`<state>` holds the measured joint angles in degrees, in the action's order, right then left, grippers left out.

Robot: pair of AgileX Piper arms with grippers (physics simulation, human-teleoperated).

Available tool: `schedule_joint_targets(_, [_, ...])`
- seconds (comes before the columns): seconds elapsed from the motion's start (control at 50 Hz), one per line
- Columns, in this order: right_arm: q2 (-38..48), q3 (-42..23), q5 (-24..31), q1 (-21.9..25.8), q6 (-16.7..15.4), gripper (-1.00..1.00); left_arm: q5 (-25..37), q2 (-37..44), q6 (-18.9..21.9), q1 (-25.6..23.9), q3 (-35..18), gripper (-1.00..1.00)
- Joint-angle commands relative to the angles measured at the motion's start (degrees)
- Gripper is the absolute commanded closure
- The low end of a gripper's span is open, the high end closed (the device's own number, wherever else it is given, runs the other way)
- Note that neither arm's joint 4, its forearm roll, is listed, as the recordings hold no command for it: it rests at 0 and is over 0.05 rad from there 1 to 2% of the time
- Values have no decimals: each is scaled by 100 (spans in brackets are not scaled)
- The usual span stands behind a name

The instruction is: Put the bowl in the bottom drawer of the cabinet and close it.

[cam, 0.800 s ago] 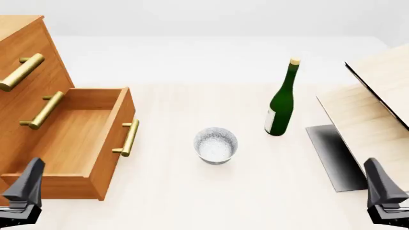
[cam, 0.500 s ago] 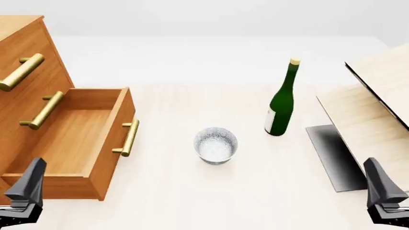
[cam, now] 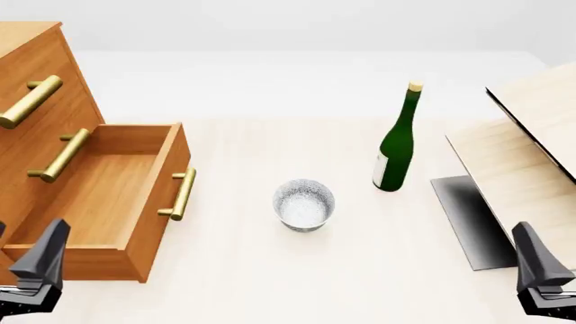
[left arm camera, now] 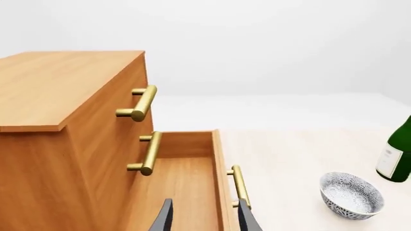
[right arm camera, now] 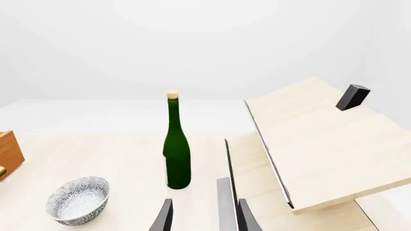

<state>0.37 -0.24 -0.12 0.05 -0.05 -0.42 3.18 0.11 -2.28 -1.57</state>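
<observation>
The bowl (cam: 304,204) stands upright on the tabletop (cam: 270,283) near the centre of the front view, open side up, touching nothing. It is white with a fine blue-grey speckle.

The cabinet (cam: 36,81) occupies the 9 to 10 o'clock sector of the front view. Its bottom drawer (cam: 99,196) is pulled well out, with bare wood showing inside. The drawer's brass handle (cam: 180,194) faces the bowl, which sits at 3 o'clock from it, apart. The two upper drawers are flush with the cabinet face.

A green bottle (cam: 396,145) with a pale stopper stands upright at about 1 o'clock from the bowl, near but not touching. A pale wooden box (cam: 522,169) with a dark panel lies at 3 o'clock, tilted, at the right edge of the tabletop.

The left gripper (cam: 34,270) sits low at 7 o'clock, just in front of the open drawer's near corner — its fingers (left arm camera: 163,219) are apart and hold nothing. The right gripper (cam: 540,273) sits low at 5 o'clock, beside the dark panel — its fingers (right arm camera: 165,216) are likewise parted and empty. Both grippers are well apart from the bowl.
</observation>
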Motion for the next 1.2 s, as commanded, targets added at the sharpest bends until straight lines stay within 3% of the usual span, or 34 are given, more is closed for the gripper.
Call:
schedule_joint_targets(0.02, [1, 0, 0, 2, 1, -100, 0, 256, 98, -154, -199, -100])
schedule_joint_targets(0.6, [0, 0, 0, 4, 2, -100, 217, 1235, 473, -629, -1176, -100])
schedule_joint_targets(0.76, [0, 0, 0, 4, 0, -100, 278, 1887, 795, -810, -1421, -100])
schedule_joint_targets(0.96, [-1, 0, 0, 3, 2, -100, 658, 2016, 796, -999, -1735, -100])
schedule_joint_targets(1.02, [0, 0, 0, 3, 0, -100, 771, 2119, 520, -1073, -1900, -100])
schedule_joint_targets(1.08, [-1, 0, 0, 4, 0, -100, 807, 2214, 698, -1131, -1971, -100])
schedule_joint_targets(1.2, [0, 0, 0, 4, 0, -100, 1124, 2297, 421, -1223, -2318, -100])
